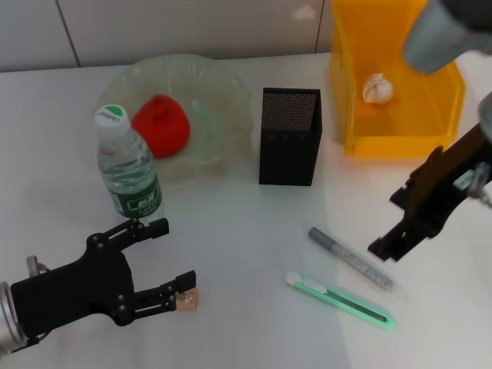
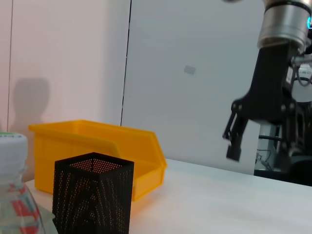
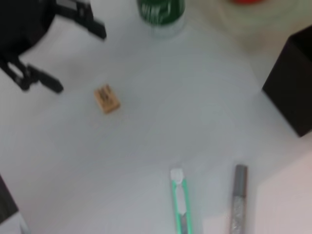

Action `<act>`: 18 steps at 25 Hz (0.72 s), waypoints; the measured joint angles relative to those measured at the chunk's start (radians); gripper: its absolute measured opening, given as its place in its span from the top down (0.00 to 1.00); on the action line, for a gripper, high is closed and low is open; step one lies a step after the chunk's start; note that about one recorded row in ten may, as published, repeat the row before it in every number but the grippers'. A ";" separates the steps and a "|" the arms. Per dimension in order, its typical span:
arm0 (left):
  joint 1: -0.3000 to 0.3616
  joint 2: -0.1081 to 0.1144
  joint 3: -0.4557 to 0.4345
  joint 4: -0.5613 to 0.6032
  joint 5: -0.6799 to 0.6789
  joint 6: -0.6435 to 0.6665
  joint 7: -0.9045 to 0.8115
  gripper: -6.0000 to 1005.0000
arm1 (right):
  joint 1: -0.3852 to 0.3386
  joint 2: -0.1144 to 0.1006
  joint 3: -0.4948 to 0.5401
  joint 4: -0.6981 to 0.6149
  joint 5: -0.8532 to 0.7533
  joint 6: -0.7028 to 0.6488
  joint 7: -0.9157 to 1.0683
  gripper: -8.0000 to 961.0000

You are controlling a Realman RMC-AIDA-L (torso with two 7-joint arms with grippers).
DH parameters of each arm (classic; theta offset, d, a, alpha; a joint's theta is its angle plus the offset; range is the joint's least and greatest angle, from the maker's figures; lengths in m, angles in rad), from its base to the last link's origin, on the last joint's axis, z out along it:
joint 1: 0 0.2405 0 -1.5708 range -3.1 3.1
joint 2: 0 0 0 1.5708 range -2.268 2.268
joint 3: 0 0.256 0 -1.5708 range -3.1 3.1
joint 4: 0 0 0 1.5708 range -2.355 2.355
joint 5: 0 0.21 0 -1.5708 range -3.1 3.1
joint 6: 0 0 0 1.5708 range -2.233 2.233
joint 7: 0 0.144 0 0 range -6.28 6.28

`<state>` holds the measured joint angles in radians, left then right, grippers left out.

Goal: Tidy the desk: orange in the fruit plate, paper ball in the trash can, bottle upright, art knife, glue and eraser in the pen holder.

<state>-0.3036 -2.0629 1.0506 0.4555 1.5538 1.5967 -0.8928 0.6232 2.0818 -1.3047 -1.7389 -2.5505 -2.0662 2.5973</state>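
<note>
Desk: one bottle, one eraser.

On the white counter a small tan eraser lies alone, near the left claw, whose black fingers are spread apart. The green knife and grey glue lie side by side. A bottle stands by the fruit plate.
</note>
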 joint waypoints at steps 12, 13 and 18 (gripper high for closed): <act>0.006 0.000 0.000 0.000 0.000 -0.004 0.000 0.14 | 0.007 0.002 -0.372 0.155 -0.073 0.235 0.091 0.13; 0.006 0.000 0.000 0.000 0.000 -0.004 0.000 0.14 | 0.009 0.002 -0.394 0.166 -0.075 0.252 0.092 0.13; 0.006 0.000 0.000 0.000 0.000 -0.006 0.000 0.14 | 0.016 0.004 -0.460 0.202 -0.086 0.312 0.095 0.13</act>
<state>-0.2976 -2.0625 1.0507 0.4555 1.5540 1.5909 -0.8930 0.6389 2.0858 -1.7643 -1.5369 -2.6369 -1.7540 2.6922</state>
